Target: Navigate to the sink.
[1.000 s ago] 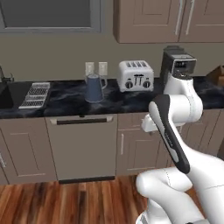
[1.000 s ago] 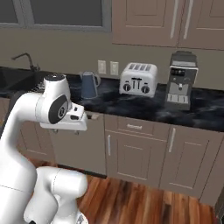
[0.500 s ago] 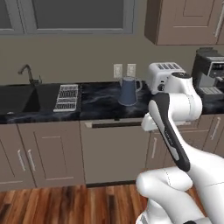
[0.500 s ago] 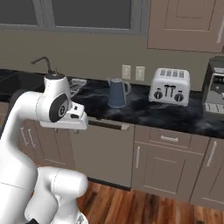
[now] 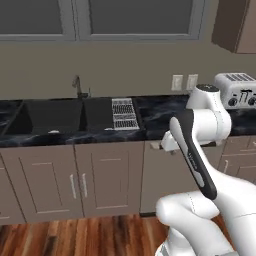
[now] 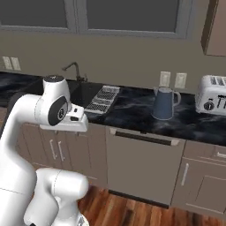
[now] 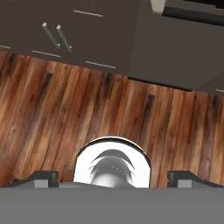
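Black marble counter (image 5: 165,111) around sink (image 5: 55,117)

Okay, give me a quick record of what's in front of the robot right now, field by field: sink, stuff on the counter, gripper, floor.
sink: black basin recessed in the dark counter, left of the arm in the left base view
faucet: dark gooseneck at the back edge of the basin
drying rack: silver wire rack just right of the basin
kettle: blue-grey, upright on the counter, right of the rack
toaster: silver, farther right
gripper: open, holding nothing, pointing down at the floor
floor: wood planks before the cabinet doors
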